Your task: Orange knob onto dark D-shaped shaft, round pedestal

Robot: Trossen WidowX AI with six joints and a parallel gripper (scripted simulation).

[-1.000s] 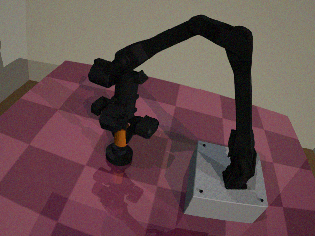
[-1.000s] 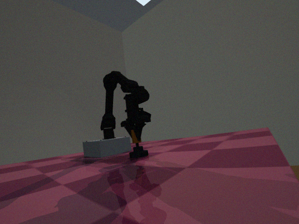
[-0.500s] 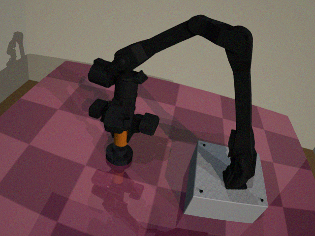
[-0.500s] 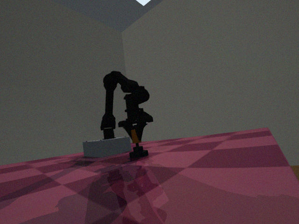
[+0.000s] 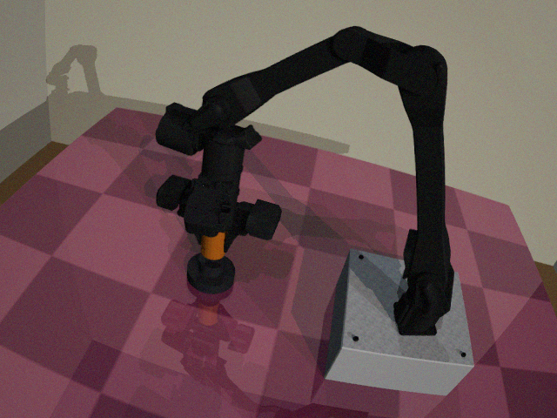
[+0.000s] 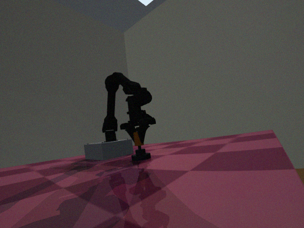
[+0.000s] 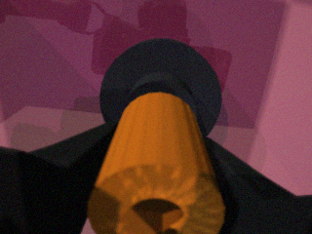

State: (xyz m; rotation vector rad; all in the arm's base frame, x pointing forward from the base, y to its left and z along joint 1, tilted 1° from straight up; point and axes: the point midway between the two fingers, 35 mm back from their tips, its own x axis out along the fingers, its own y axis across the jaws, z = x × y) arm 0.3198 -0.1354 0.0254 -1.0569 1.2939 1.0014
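The orange knob point(image 5: 212, 246) point(image 6: 138, 138) point(image 7: 157, 141) is upright between the fingers of my gripper point(image 6: 139, 141), which is shut on it. The dark round pedestal point(image 5: 210, 279) point(image 6: 141, 156) point(image 7: 163, 56) stands on the table directly below, with a raised collar in its middle. In the exterior view, a short length of the dark shaft point(image 6: 139, 147) shows between the knob's lower end and the collar, so the knob is above the pedestal and not down on it. Whether the shaft's tip is inside the hole is hidden, and so is its flat side.
The arm's pale grey base block point(image 5: 405, 375) point(image 6: 118, 149) stands on the checked pink table point(image 5: 135, 225) point(image 6: 233, 191), to the right of the pedestal in the top view. The glossy table top shows reflections and shadows of the arm.
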